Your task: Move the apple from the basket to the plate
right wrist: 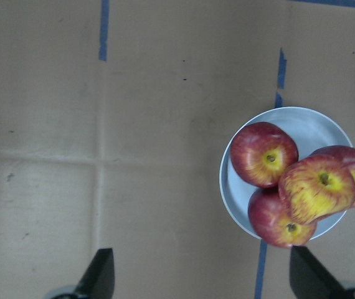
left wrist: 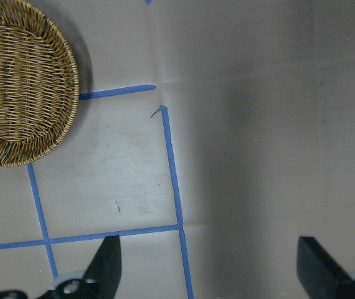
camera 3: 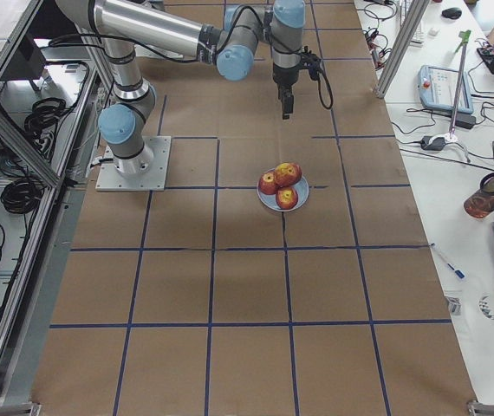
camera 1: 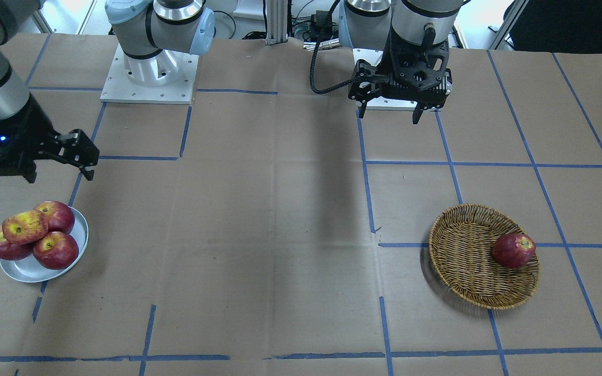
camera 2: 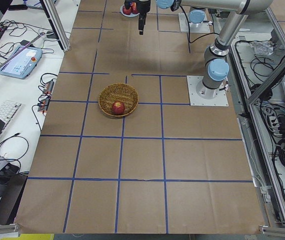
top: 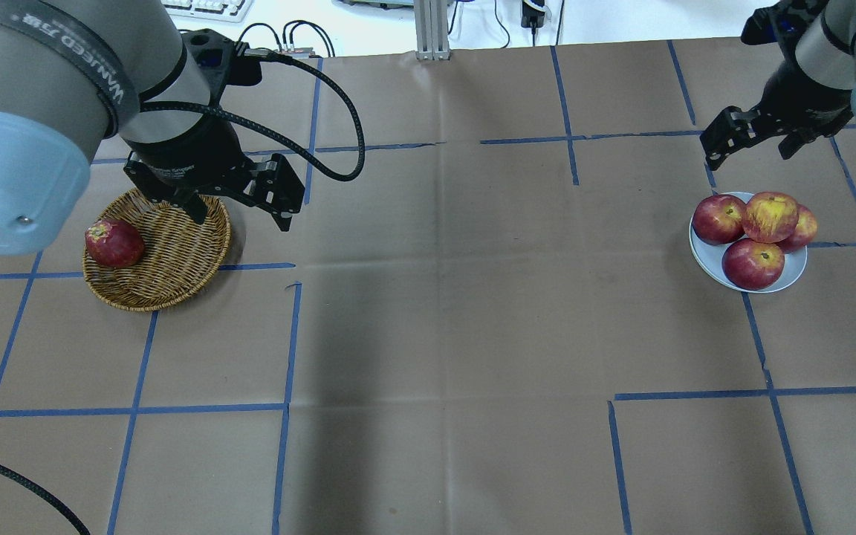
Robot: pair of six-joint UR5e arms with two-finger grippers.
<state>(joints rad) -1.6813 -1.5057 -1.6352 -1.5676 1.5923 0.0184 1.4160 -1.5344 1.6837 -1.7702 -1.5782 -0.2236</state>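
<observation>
Sitting atop three darker apples [top: 753,264] on the plate [top: 704,256] near the bench's [top: 472,297] right edge, the pale apple [top: 770,217] lies below the empty, wide-open right claw [top: 747,141].

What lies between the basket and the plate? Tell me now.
Only brown paper crossed by blue tape lines, between basket and plate, in the overhead view.

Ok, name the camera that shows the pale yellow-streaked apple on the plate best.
The right wrist-mounted view: the apple shows large from above, stem and yellow patch clear, resting atop the darker apples on the plate. Overhead and front-facing show it smaller; exterior right, tiny; exterior left, too small to tell; left wrist-mounted, not at all.
</observation>
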